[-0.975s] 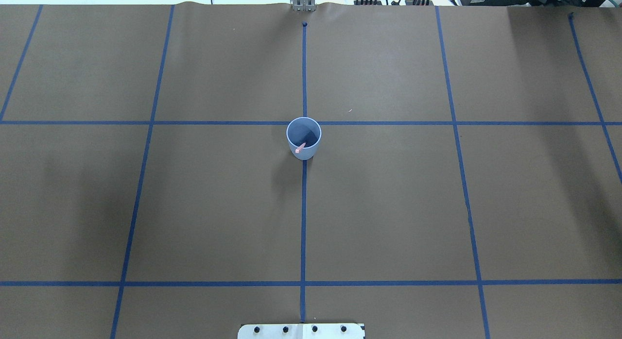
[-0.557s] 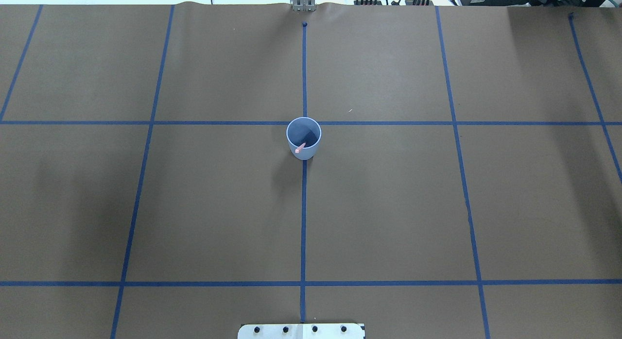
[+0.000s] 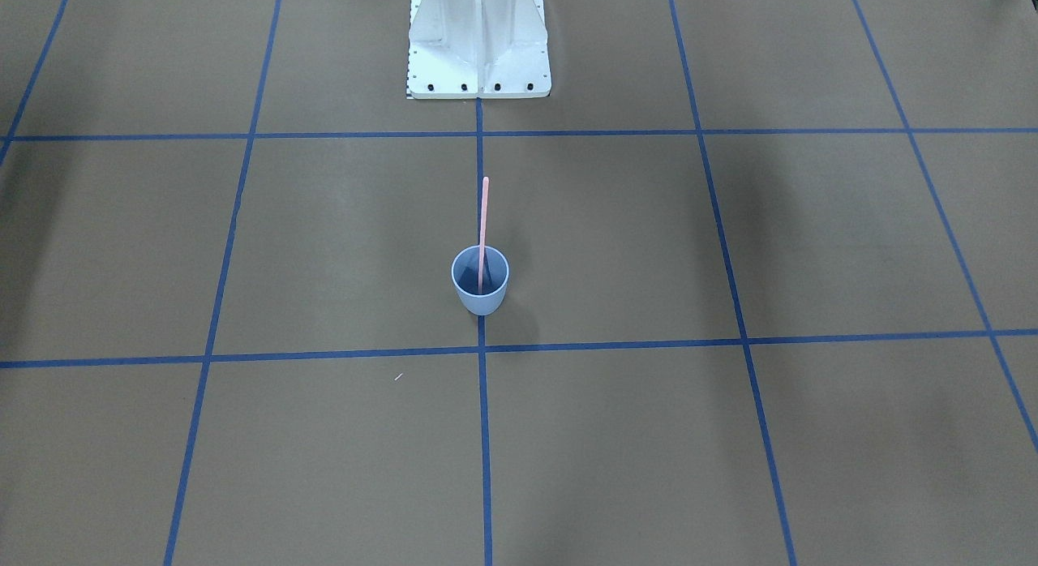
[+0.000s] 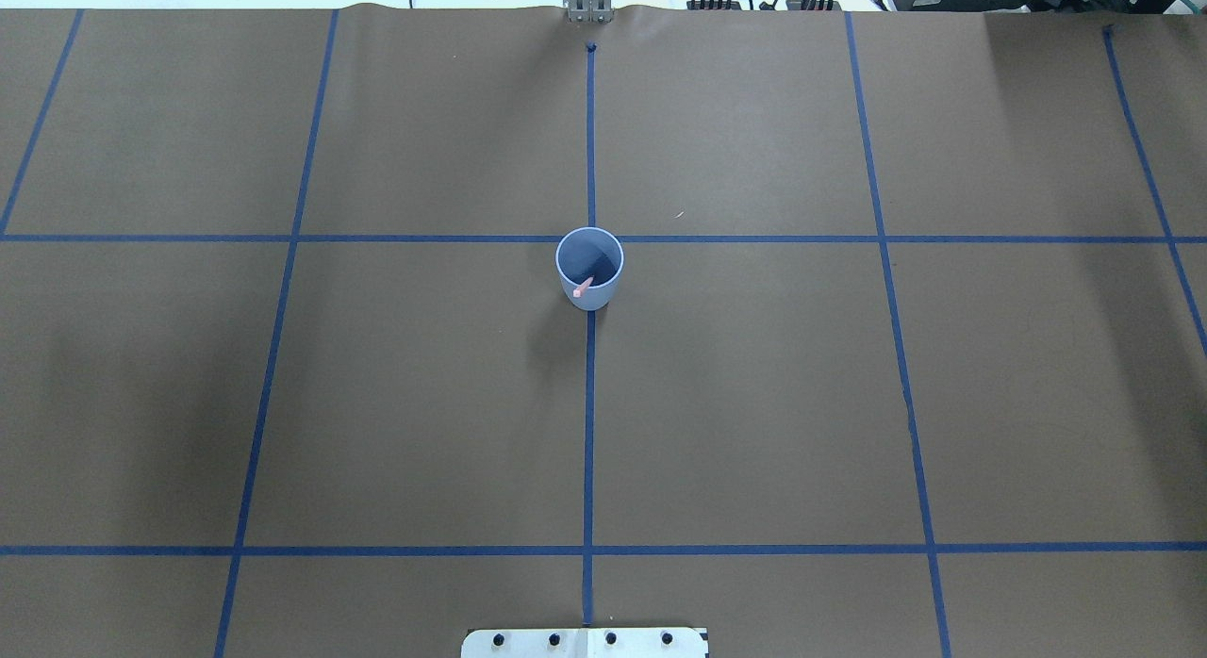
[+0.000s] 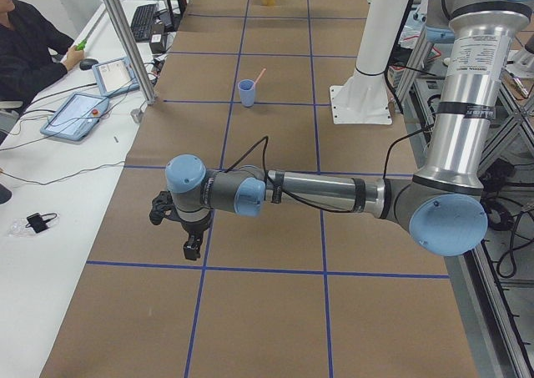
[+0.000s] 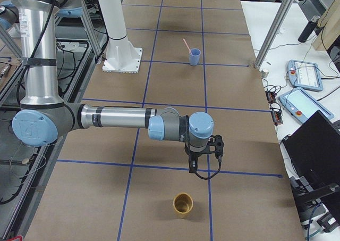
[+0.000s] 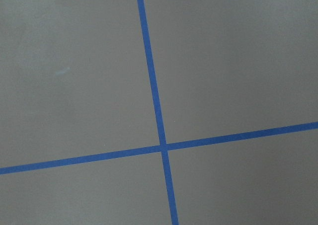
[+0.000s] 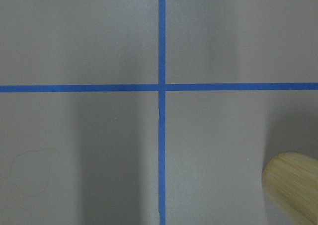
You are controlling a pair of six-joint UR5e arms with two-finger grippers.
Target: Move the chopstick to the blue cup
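The pale blue cup (image 3: 480,300) stands upright at the middle of the table, on the centre tape line (image 4: 589,300). The pink chopstick (image 3: 484,217) stands in it and leans on the rim toward the robot's base; its top end shows in the overhead view (image 4: 583,286). Both also show in the exterior left view, cup (image 5: 247,93) and chopstick (image 5: 259,76). The left gripper (image 5: 190,246) hangs over the table's left end, far from the cup. The right gripper (image 6: 193,169) hangs over the right end. Both are open.
A bamboo cup (image 6: 183,204) stands on the table near the right gripper and shows in the right wrist view (image 8: 293,187). The white robot base (image 3: 478,47) stands behind the blue cup. A side table with tablets (image 5: 75,115) and a seated person lie across the table.
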